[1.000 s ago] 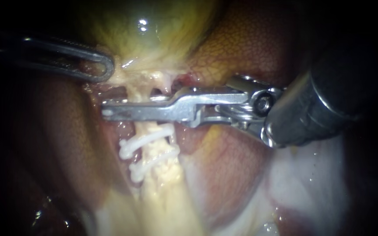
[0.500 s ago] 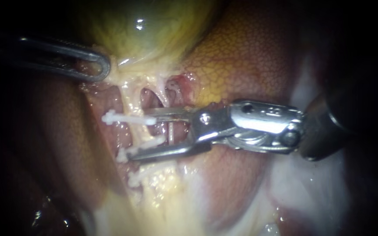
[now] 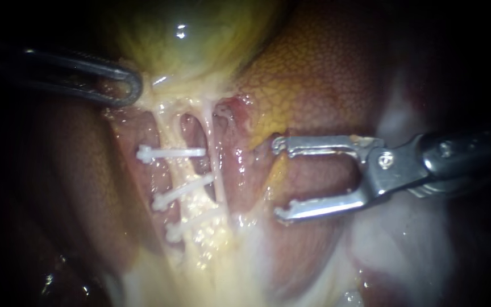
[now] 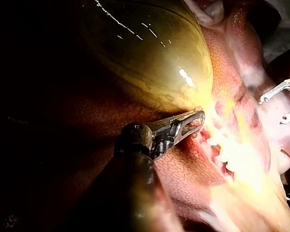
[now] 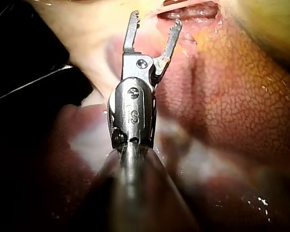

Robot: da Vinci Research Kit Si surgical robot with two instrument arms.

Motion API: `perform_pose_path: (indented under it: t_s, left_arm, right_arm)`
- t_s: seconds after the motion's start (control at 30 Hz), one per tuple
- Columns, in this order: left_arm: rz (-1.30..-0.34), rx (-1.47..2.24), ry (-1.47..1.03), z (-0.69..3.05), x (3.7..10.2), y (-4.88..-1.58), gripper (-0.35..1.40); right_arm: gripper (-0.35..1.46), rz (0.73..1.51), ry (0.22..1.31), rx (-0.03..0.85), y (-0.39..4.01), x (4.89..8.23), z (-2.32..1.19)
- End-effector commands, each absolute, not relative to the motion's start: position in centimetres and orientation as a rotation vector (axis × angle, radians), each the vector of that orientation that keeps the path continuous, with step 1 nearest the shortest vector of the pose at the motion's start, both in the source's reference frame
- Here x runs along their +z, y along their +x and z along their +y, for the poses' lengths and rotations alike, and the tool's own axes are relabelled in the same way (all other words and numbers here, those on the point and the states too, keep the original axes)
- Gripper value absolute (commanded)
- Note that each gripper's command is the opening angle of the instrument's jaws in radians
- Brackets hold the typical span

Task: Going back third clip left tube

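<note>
Now right instrument (image 3: 278, 179) jaws spread wide, empty, near left tube (image 3: 169, 134), left instrument (image 3: 133, 88) jaws pinching gallbladder (image 3: 200, 51).

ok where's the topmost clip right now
In the endoscope view the topmost clip lies across the left tube, just above the middle clip, left of the right instrument's open jaws.

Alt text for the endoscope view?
Three white plastic clips cross the pale left tube below the yellow-green gallbladder. The end effector of the silver right instrument stands open beside them; the dark left instrument sits at the gallbladder's neck.
</note>
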State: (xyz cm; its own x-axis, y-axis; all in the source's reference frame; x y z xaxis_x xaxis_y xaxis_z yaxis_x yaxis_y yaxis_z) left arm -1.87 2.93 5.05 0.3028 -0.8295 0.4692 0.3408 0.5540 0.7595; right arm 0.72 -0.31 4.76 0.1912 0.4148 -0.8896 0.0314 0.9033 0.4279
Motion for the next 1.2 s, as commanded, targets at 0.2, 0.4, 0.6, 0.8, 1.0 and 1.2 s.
perform_pose_path:
  t_s: [0.2, 0.4, 0.6, 0.8, 1.0, 1.2]
  left_arm:
    - [-0.974, -0.841, 0.592, 2.92, 5.07, -1.91, -0.35]
    - [-0.975, -0.842, 0.583, 2.86, 5.19, -2.08, -0.35]
    - [-0.979, -0.833, 0.587, 2.81, 5.38, -2.26, -0.35]
    - [-0.975, -0.826, 0.590, 2.85, 5.54, -2.36, -0.35]
    - [-0.976, -0.821, 0.594, 2.84, 5.60, -2.40, -0.35]
    - [-0.976, -0.819, 0.596, 2.83, 5.58, -2.36, -0.35]
  right_arm:
    - [0.50, 1.310, 0.386, 0.237, 0.64, 4.76, -0.32]
    - [0.49, 1.288, 0.385, 0.214, 0.59, 4.75, -0.33]
    - [0.49, 1.257, 0.382, 0.199, 0.58, 4.75, -0.34]
    - [0.49, 1.256, 0.381, 0.200, 0.56, 4.75, -0.35]
    - [0.49, 1.256, 0.381, 0.201, 0.56, 4.75, -0.35]
    - [0.50, 1.252, 0.378, 0.201, 0.63, 4.76, -0.37]
